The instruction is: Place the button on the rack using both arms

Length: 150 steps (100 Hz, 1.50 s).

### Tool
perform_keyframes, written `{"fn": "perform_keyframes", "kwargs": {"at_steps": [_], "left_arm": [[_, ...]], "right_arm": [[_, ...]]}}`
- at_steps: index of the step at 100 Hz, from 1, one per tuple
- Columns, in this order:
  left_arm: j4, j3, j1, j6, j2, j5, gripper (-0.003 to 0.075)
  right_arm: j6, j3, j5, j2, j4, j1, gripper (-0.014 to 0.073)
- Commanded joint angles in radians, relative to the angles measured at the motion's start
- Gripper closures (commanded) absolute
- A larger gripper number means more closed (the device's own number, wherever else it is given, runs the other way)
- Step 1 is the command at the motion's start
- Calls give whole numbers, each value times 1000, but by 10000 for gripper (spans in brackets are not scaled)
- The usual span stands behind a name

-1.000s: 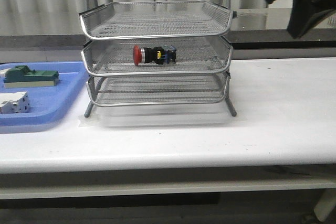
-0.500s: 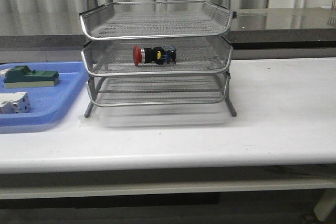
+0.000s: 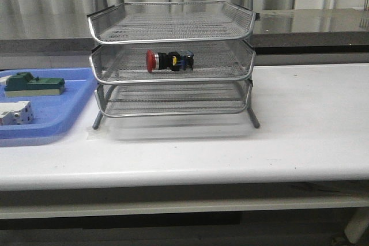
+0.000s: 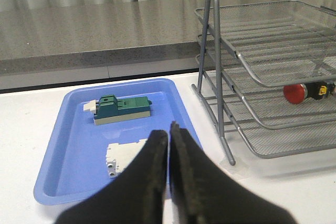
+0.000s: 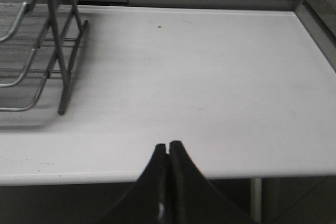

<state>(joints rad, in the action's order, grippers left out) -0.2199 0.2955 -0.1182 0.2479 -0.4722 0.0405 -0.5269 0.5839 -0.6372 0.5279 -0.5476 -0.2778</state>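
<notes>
The button point(image 3: 168, 60), red head to the left and black body with yellow and blue bits, lies on its side in the middle tier of the silver wire-mesh rack point(image 3: 173, 41). It also shows in the left wrist view point(image 4: 304, 92), inside the rack point(image 4: 252, 80). My left gripper point(image 4: 169, 135) is shut and empty, above the near edge of the blue tray. My right gripper point(image 5: 168, 148) is shut and empty, over the table's front edge, right of the rack point(image 5: 31, 51). Neither arm shows in the front view.
A flat blue tray point(image 3: 57, 116) at the left holds a green block point(image 3: 33, 83) and a white block point(image 3: 15, 112); both show in the left wrist view, the green block point(image 4: 122, 108) and the white block point(image 4: 123, 156). A grey counter runs behind the white table point(image 3: 300, 125).
Earlier a black arm showed at the top right of the front view; it has left the view. The button and rack have not moved.
</notes>
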Motion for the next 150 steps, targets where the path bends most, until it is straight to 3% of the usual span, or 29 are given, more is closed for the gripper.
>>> {"fn": "perform_keyframes", "kwargs": {"at_steps": [1, 108, 132, 150], "left_arm": [[-10, 26, 3, -8, -2, -80, 716], [-10, 26, 3, -8, -2, -80, 716], [-10, 26, 3, -8, -2, -80, 716], [-10, 26, 3, -8, -2, -80, 716]], "right_arm": [[-9, 23, -7, -30, -51, 5, 653], [-3, 11, -17, -60, -27, 5, 653], [154, -80, 148, -160, 90, 18, 653], [333, -170, 265, -259, 295, 97, 653]]}}
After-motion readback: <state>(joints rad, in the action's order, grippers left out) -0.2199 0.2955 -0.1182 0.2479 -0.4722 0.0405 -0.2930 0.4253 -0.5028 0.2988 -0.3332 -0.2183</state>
